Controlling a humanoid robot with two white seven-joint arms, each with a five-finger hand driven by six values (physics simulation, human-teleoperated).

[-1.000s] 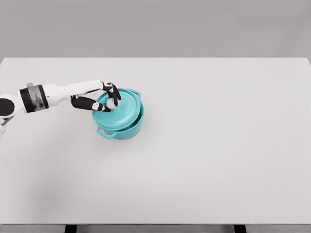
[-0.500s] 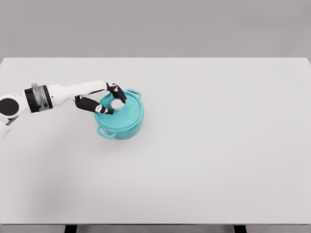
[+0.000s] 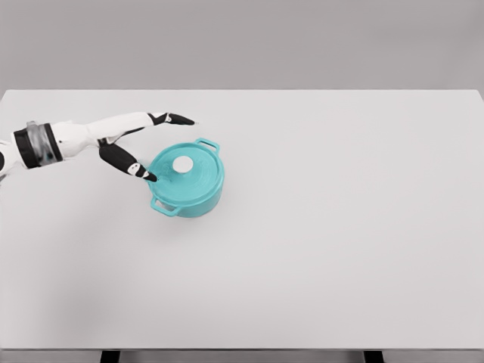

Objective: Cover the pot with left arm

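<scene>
Teal enamel, lid and body matched, tells us where the job stands: the pot (image 3: 187,189) sits on the white table (image 3: 340,249), left of centre, and its lid (image 3: 184,174) lies flat across the rim with no gap showing on the side we can see. The pale round knob (image 3: 182,163) stands bare at the middle of the lid. We judge the covering step done, or as good as done, and the step in hand is the letting go and clearing away.

Our left hand (image 3: 140,144) is released and holds nothing. Its fingers are spread wide, the upper ones (image 3: 175,119) stretched out toward the right, above and behind the pot and apart from it. The thumb (image 3: 128,164) reaches down toward the near left edge of the lid; its dark tip comes just beside that edge, and we cannot tell from the head view whether it touches the lid or hangs a little short. Nothing is clasped between thumb and fingers, and the knob is free of them.

What the next move calls for, in our judgement, is a clean withdrawal up and to the left, so that the thumb does not nudge the lid off its seat. Our right arm does not show.
</scene>
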